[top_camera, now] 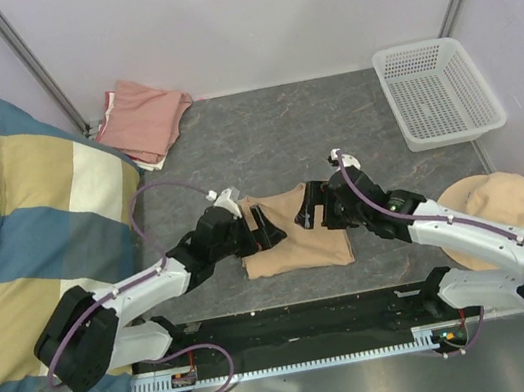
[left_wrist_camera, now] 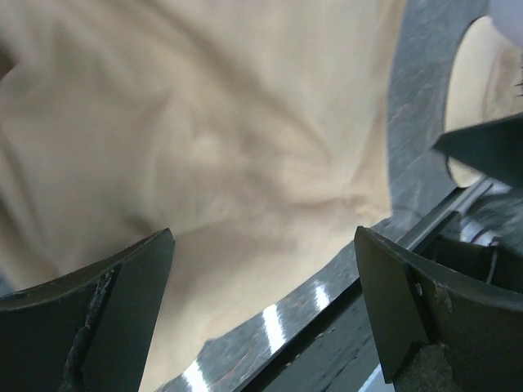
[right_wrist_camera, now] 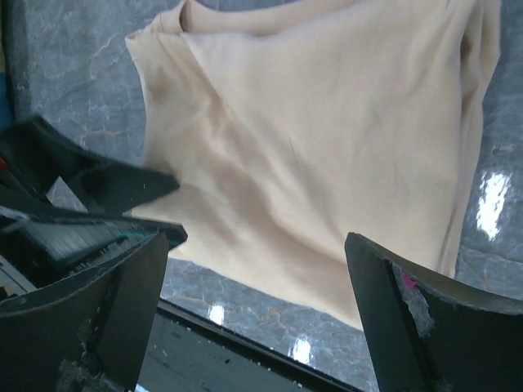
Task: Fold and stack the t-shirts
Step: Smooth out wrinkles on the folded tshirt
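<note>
We record the table (top_camera: 262, 135), with the pillow (top_camera: 47, 244) propped along its left side. The tan tee (top_camera: 295, 241) lies folded near centre at the near edge, between the arms. The pink tee (top_camera: 142, 121) sits folded in the far left corner, beside the pillow. The left gripper (top_camera: 266, 228) and right gripper (top_camera: 308, 213) flank the tan tee, both spread wide, gripping nothing.

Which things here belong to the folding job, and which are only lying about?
For the job:
- tan t-shirt, lying between the two arms
- pink t-shirt, folded at the far left corner

Lying about:
- striped pillow
- white basket
- round beige hat
</note>
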You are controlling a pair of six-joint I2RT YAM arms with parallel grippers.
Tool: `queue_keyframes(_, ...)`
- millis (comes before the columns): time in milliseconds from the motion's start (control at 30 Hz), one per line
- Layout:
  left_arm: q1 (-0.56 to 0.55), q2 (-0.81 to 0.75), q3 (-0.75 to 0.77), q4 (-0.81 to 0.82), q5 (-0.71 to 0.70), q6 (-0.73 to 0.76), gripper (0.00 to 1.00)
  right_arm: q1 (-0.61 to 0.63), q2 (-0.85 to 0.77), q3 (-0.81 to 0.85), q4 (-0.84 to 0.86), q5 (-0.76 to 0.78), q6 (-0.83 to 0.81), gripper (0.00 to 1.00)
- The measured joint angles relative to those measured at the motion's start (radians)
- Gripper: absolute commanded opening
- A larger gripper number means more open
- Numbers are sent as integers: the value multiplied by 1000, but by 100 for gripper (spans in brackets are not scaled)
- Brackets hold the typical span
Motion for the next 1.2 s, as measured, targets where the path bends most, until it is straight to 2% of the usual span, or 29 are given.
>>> queue_keyframes(267,0,-74,-140,13,-37,-17,100,0,104,83,30,32,-37,98)
queue_keyframes(833,-1,-101,-174,48,-50,-31,100,-10,362,114,197,3,-81,98)
queue_keyframes(1200,-1,-155,-201,29,-60,-41,100,-145,475,154,235,20,-166,98)
